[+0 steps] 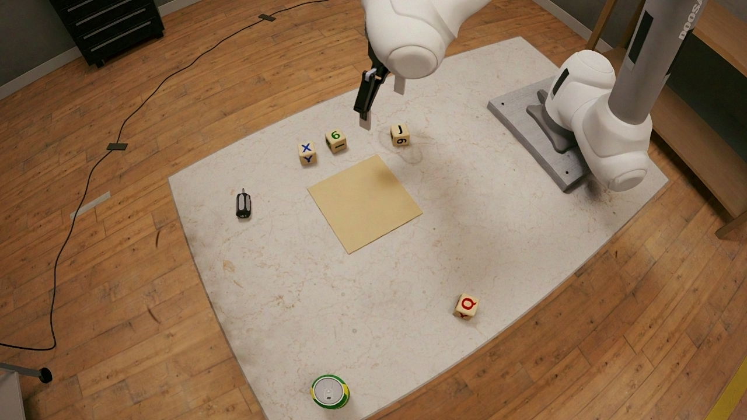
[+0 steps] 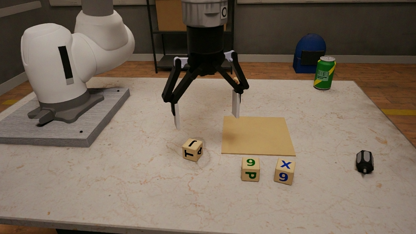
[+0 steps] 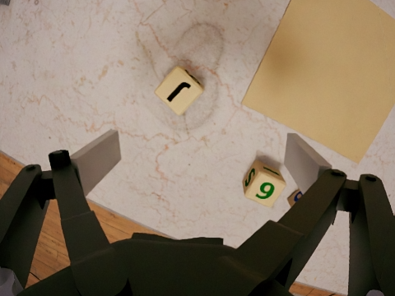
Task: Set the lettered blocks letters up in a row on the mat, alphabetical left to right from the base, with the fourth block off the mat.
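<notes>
Marble tabletop carries the arm's base near its left edge. Reaching rightward, the arm hangs its end effector vertically, fingers spread wide and empty, above the J block. Right of it, beside the mat, stand the 6 block and X block.

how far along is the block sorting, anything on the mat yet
Done: nothing. The mat carries no block. The J block, X block and Q block all sit on the table off it; the 6 block is already off the mat, as required. In hand: nothing. The gripper hangs above the table with jaws wide open, near the J block. Left: place J, Q, X in a row.
</notes>
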You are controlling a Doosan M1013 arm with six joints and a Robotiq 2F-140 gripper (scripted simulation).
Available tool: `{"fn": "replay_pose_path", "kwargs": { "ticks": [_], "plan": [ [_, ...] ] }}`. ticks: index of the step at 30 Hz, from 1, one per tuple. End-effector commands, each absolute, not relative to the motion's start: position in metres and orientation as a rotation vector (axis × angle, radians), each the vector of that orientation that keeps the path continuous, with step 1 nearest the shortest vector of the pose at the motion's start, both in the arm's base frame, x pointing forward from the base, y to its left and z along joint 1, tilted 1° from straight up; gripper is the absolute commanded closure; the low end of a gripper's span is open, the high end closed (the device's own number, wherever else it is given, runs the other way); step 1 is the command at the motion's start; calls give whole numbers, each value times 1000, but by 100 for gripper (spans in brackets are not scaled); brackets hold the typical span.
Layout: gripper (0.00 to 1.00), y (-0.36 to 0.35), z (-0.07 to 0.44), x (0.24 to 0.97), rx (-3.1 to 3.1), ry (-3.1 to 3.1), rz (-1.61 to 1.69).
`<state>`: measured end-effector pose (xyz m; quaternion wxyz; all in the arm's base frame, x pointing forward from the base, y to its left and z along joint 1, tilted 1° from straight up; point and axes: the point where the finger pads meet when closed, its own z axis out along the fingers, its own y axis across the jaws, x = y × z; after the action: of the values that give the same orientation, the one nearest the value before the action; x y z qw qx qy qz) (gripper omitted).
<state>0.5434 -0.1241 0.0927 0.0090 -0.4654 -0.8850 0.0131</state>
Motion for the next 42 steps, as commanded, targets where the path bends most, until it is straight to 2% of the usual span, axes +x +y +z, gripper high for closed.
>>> {"fn": "replay_pose_path", "kwargs": {
  "ticks": [1, 19, 27, 28, 42],
  "plan": [
    [0, -122, 94, 536, -1258, -2857, 25],
    [0, -113, 94, 502, -378, -3095, 15],
    [0, -112, 94, 498, -270, -3106, 14],
    [47, -112, 94, 498, -270, -3106, 14],
    [47, -112, 94, 498, -270, -3106, 14]
  ]
}}
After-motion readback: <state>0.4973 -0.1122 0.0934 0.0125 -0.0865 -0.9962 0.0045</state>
